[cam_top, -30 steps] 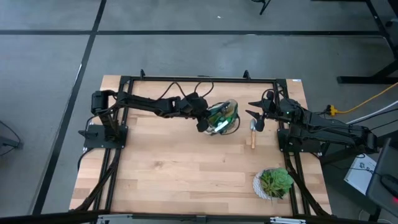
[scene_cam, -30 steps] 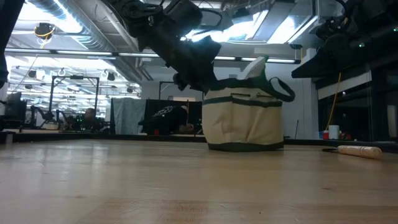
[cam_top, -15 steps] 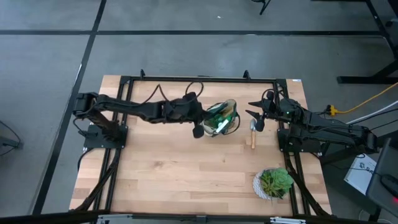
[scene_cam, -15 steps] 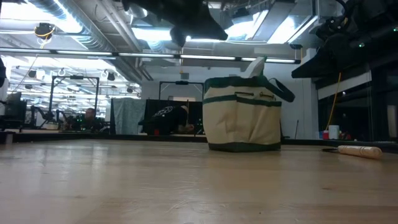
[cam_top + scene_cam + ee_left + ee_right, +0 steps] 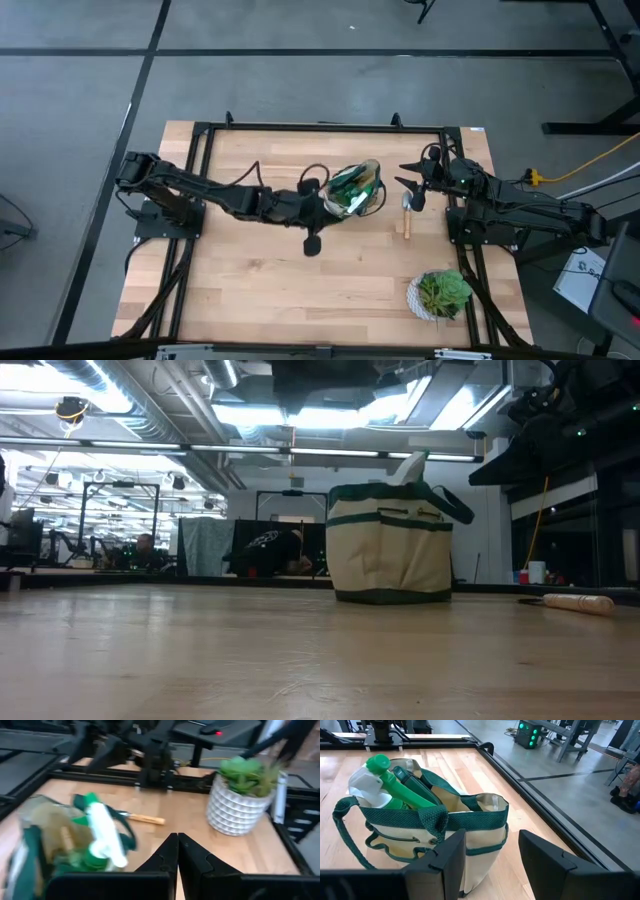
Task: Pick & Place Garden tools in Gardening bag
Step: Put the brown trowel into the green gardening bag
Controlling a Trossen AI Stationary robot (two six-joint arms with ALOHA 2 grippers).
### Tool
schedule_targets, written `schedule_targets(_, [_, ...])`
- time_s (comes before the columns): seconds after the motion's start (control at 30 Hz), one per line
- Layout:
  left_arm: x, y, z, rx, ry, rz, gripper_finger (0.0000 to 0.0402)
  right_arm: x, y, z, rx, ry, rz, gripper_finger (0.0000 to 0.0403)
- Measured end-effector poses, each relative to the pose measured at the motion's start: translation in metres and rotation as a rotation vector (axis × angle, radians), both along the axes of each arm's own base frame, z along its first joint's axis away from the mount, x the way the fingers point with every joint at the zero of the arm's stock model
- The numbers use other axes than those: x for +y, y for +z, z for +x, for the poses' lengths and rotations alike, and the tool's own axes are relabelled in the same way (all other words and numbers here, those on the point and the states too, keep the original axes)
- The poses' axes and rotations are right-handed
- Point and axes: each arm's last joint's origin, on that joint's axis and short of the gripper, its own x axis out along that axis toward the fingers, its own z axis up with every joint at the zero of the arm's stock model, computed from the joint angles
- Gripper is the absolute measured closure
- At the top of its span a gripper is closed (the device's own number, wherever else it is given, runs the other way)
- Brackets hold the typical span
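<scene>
The beige gardening bag (image 5: 355, 190) with green trim stands on its base at the table's far middle. It also shows in the low view (image 5: 390, 550) and the right wrist view (image 5: 470, 827). The green spray bottle (image 5: 382, 777) sticks out of its top, white trigger up (image 5: 408, 468). A wooden-handled tool (image 5: 406, 222) lies flat on the table right of the bag. My left gripper (image 5: 312, 243) is shut and empty, raised above the table on the bag's near left side (image 5: 177, 840). My right gripper (image 5: 411, 190) hangs open and empty right of the bag (image 5: 492, 840).
A green leafy plant in a white pot (image 5: 440, 295) stands at the near right corner and shows in the left wrist view (image 5: 242, 800). Black frame rails (image 5: 320, 128) run along the table's far edge and sides. Bare wood (image 5: 260, 290) lies toward the near left.
My left gripper has risen from beside the bag's left side, out of the top of the low view. It has drawn back toward the table's near edge. The bag has stayed where it was.
</scene>
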Motion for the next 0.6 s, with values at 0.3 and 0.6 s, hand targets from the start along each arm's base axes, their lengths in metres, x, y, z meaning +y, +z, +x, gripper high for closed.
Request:
schedule_targets(0.3, [-0.027, 0.000, -0.005, -0.003, -0.036, 0.016, 0.0385, 0.000, 0.000, 0.000, 0.000, 0.000, 0.000, 0.0217])
schedule_targets(0.6, [-0.035, 0.000, -0.007, -0.003, -0.056, 0.017, 0.0381, 0.000, 0.000, 0.000, 0.000, 0.000, 0.000, 0.0217])
